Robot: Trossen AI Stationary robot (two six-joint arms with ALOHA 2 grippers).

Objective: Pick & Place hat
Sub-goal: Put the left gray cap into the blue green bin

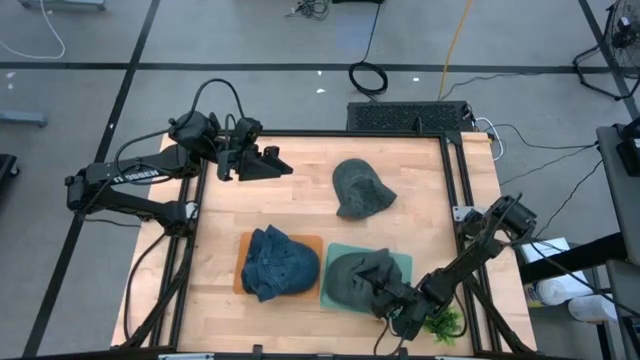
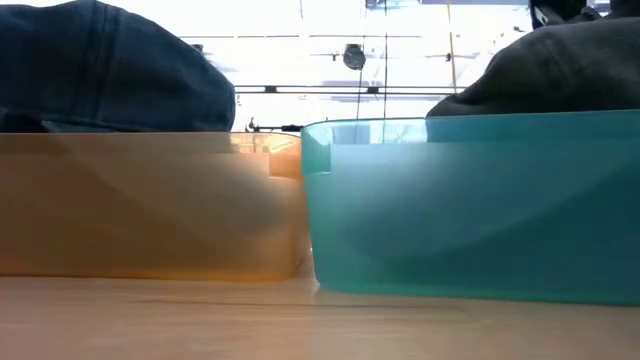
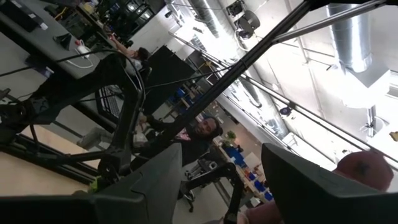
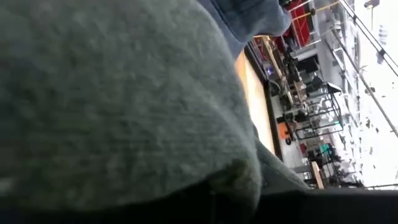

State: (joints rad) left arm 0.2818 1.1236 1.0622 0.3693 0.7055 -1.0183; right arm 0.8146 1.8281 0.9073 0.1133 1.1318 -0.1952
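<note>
While closed on it, right gripper (image 1: 392,303) at grey hat (image 1: 360,272) in teal tray (image 1: 335,255).

Wooden table (image 1: 300,190) is carrying orange tray (image 1: 240,272) & teal tray (image 1: 405,265) side by side, w/ grey hat (image 1: 360,188) lying directly on it.

right pincer (image 1: 385,310) tips hidden by grey hat (image 1: 358,277)

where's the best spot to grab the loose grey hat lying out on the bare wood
Probably the brim. The grey hat lies alone on the wooden table, its crown slumped and its flatter brim pointing toward the near edge. Come straight down from above and pinch that brim or a fold of the crown. The left hand, open and nearby, seems better placed.
</note>
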